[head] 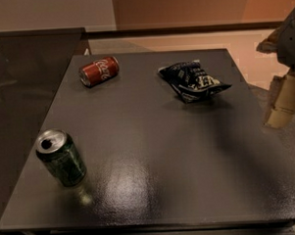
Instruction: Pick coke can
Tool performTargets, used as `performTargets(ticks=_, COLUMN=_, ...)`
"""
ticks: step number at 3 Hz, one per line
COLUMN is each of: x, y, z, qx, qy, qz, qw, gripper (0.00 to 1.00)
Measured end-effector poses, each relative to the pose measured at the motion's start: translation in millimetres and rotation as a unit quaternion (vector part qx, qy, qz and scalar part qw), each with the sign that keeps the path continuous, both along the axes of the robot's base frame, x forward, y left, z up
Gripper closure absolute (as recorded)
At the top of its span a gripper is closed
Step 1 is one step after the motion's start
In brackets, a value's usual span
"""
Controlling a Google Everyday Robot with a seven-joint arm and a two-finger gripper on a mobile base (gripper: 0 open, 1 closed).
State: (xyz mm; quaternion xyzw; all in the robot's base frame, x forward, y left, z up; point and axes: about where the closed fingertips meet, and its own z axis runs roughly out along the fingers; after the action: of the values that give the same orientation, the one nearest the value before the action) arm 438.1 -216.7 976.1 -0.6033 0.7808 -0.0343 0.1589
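Reach not yet made: the gripper (283,103) hung off the table's (153,139) right edge, wide open. The next move called for crossing to the coke can (99,71), which lay on its side far left

This is an indoor room, most like an office break area. A plain dark square tabletop (154,153) carries snack goods: a red coke can (99,71) on its side, an opened green can (61,158) and a dark chip bag (193,80). Behind it are a bare beige wall (49,11) and a tan floor (183,42). The robot's gripper (283,103) hangs beyond the tabletop's right edge.
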Motion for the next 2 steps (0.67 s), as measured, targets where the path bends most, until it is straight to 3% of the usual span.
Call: performTargets(ticks=2, x=5.6, y=9.2, z=1.4, qx=-0.001, qy=-0.008, qz=0.013, qw=0.9999, gripper=0.0)
